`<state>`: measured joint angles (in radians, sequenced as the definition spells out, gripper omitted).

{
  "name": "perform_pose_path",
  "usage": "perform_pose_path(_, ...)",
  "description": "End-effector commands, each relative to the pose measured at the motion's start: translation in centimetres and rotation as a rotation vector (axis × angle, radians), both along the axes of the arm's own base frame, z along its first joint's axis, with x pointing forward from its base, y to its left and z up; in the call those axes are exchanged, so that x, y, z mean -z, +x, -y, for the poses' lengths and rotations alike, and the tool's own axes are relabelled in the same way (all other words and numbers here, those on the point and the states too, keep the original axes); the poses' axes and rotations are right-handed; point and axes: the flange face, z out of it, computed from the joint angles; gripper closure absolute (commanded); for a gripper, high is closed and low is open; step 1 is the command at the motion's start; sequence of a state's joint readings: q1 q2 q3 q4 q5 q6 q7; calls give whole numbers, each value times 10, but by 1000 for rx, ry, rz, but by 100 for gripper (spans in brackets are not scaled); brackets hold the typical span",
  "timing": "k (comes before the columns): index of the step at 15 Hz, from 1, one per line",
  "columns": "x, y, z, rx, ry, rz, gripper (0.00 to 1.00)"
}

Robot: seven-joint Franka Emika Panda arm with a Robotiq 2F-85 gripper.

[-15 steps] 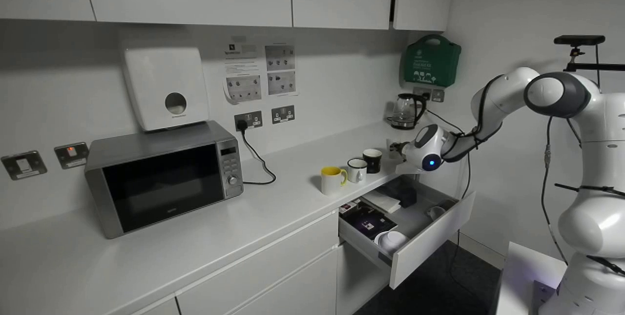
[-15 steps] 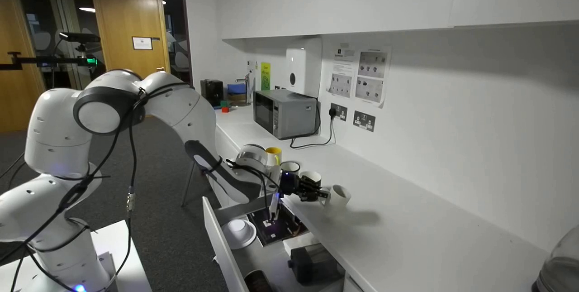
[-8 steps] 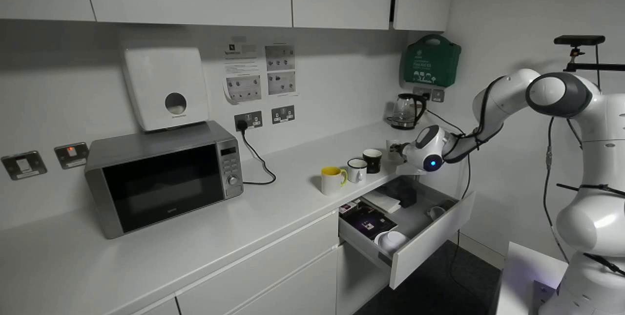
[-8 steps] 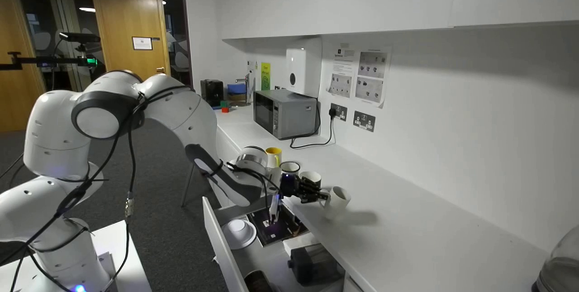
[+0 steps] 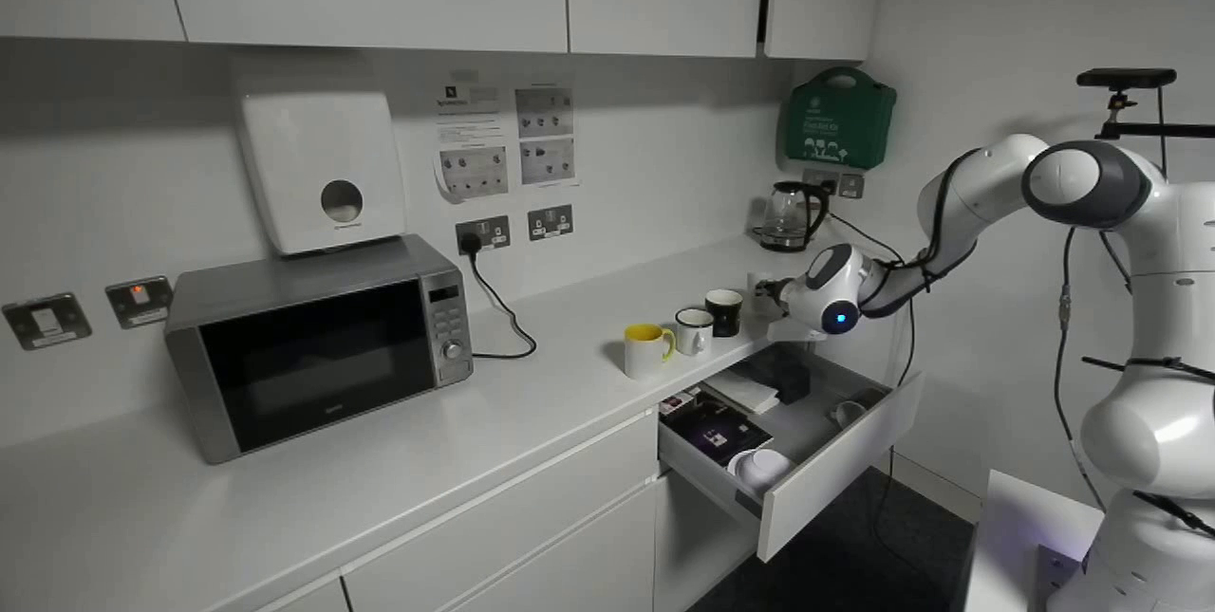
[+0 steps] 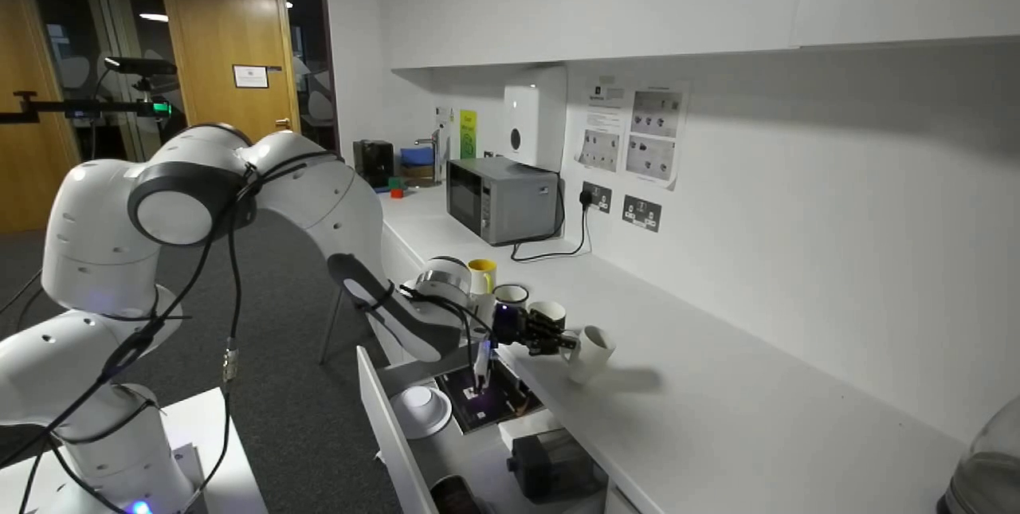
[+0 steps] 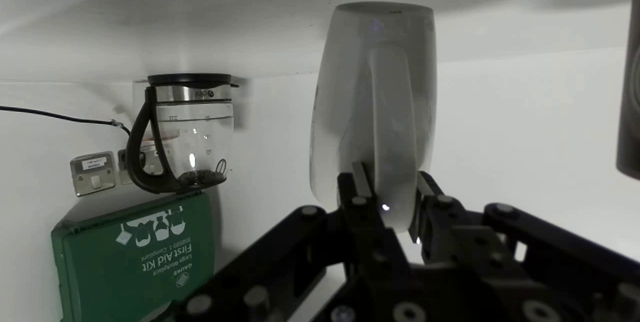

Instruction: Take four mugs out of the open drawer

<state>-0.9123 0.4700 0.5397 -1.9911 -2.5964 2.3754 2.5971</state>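
My gripper [image 6: 570, 343] is shut on the handle of a white mug [image 6: 594, 350] above the counter. The wrist view, upside down, shows the fingers [image 7: 391, 184] on both sides of the handle of this white mug [image 7: 345, 92]. The mug tilts slightly; whether its base touches the counter I cannot tell. On the counter stand a white mug with yellow inside [image 5: 644, 354], a white mug with dark rim [image 5: 694, 335] and a black mug [image 5: 723, 312]. The open drawer [image 5: 840, 465] holds a white cup on a saucer [image 5: 762, 468] and a lying cup [image 5: 848, 414].
The drawer [image 6: 390, 434] also holds a dark box [image 6: 488, 402] and a black object [image 6: 550, 466]. A glass kettle [image 5: 786, 218] stands in the corner under a green first aid kit [image 5: 840, 119]. A microwave [image 5: 318, 337] stands along the counter [image 5: 532, 403].
The held white mug and gripper have shifted only slightly, with a small change in the mug's tilt. The drawer and the standing mugs have not moved.
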Motion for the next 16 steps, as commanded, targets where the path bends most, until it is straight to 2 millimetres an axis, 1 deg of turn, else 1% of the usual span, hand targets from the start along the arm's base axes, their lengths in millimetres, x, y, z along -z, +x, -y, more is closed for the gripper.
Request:
perform_pose_path(1,-12,4,-1,-21,-9,9,76)
perform_pose_path(2,-12,3,-1,-20,-8,8,53)
perform_pose_path(4,-12,3,0,-19,-7,8,50)
perform_pose_path(8,-12,3,1,-19,-5,8,20)
perform_pose_path(11,-11,3,1,-19,-3,6,1)
perform_pose_path(16,-12,3,2,-19,-3,5,0)
